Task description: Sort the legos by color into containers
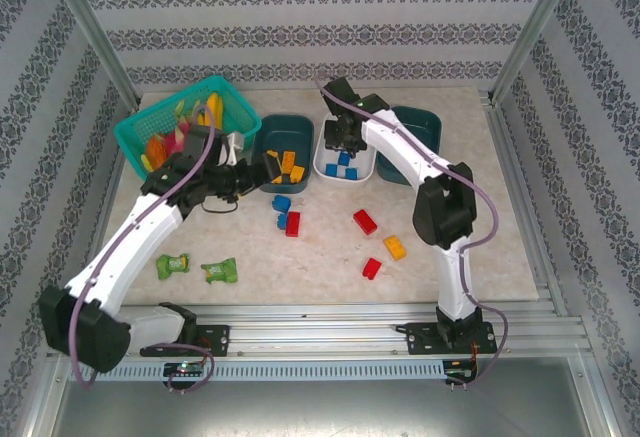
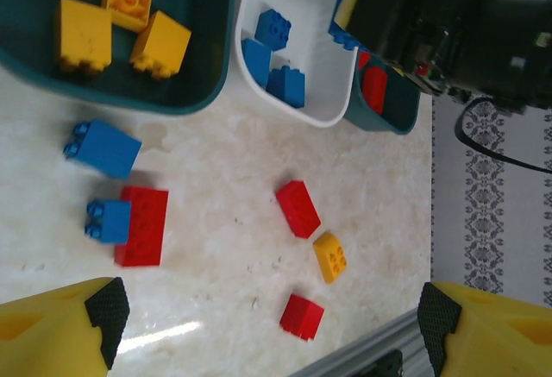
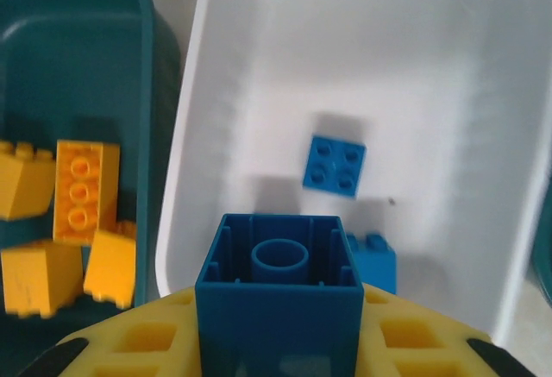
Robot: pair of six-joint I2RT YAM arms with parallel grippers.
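My right gripper [image 3: 278, 329] is shut on a blue lego [image 3: 278, 286], hollow underside facing the camera, held over the white container [image 3: 259, 92]; from above this gripper [image 1: 343, 143] hangs over that tub [image 1: 362, 171]. Three blue legos [image 3: 334, 166] lie inside it. The left teal container [image 1: 268, 137] holds yellow legos [image 3: 79, 191]. My left gripper [image 2: 272, 317] is open and empty above the table, beside that tub [image 1: 264, 169]. Loose on the table are a blue lego [image 2: 102, 147], a red one [image 2: 142, 224] touching a small blue one [image 2: 107, 220], two more red [image 2: 298, 209], [image 2: 302, 316] and a yellow [image 2: 330, 256].
The right teal container [image 1: 420, 122] holds a red lego [image 2: 373, 88]. A bright teal mesh basket [image 1: 140, 122] with toy fruit stands at the back left. Two green packets [image 1: 172, 264], [image 1: 220, 271] lie near the front left. A metal rail [image 1: 330, 312] borders the near edge.
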